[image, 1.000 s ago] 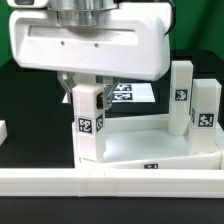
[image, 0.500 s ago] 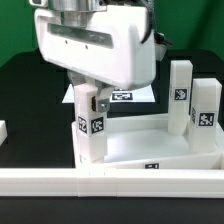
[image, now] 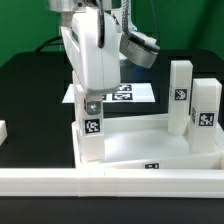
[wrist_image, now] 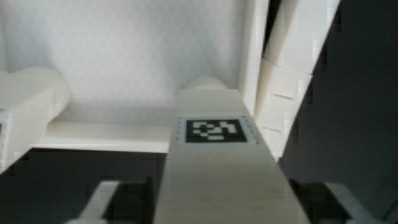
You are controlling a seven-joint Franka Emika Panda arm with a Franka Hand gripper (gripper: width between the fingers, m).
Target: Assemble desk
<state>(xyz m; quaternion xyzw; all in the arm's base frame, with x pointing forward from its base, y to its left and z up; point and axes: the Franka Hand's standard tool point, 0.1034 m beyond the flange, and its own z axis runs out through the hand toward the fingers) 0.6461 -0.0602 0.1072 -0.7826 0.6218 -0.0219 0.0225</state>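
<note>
The white desk top (image: 150, 143) lies tray-like on the black table. A white leg (image: 91, 125) with a square tag stands upright in its front corner at the exterior view's left. My gripper (image: 89, 103) comes down from above and is opening around this leg's upper part. In the wrist view the leg (wrist_image: 217, 150) runs between my fingers (wrist_image: 103, 198), and my gripper (wrist_image: 217, 203) straddles it over the desk top (wrist_image: 125, 60). Two more legs (image: 180, 95) (image: 205, 112) stand upright at the desk top's corners on the exterior view's right.
The marker board (image: 138, 93) lies flat behind the desk top. A long white rail (image: 110, 181) runs along the front of the table. A small white part (image: 3, 130) shows at the exterior view's left edge.
My gripper has turned about its vertical axis, from broadside to edge-on to the camera. The leg in it has turned too; its tags have shifted round.
</note>
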